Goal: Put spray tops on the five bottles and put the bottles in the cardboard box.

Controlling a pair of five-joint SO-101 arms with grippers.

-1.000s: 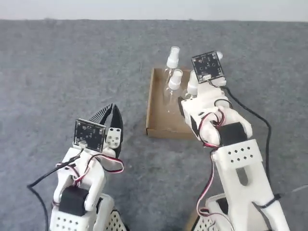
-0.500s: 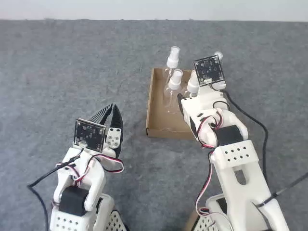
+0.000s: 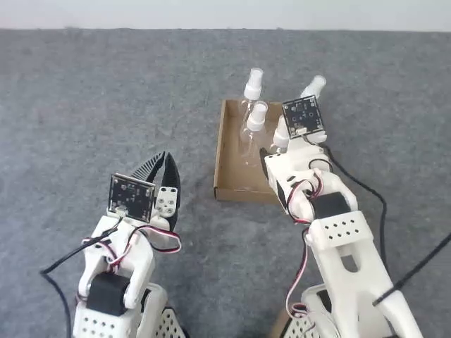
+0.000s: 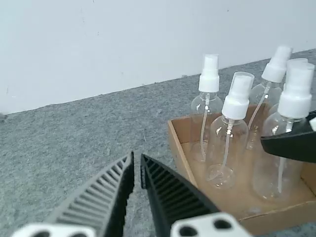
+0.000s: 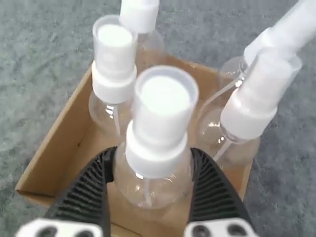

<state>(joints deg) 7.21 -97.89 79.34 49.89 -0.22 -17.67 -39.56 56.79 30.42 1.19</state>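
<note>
A shallow cardboard box [image 3: 220,151] lies at mid table with several clear bottles standing in it, all with white spray tops. My right gripper [image 5: 152,163] is down in the box, shut on the nearest bottle [image 5: 157,123], its black fingers [image 5: 84,192] pressed to the bottle's two sides. Behind it stand two upright bottles [image 5: 113,74] and a bottle [image 5: 254,108] beside one with a tilted top [image 5: 291,24]. My left gripper [image 4: 137,160] hangs shut and holds nothing, over the carpet to the box's left [image 3: 168,172].
Grey carpet covers the whole table, with a pale wall along the far edge. The right arm [image 3: 331,211] leans over the box's near right corner. A black finger of the right gripper [image 4: 291,143] crosses in front of a bottle in the left wrist view.
The right arm has moved slightly down over the box, uncovering a tilted spray top at the far right. The left arm has stayed still.
</note>
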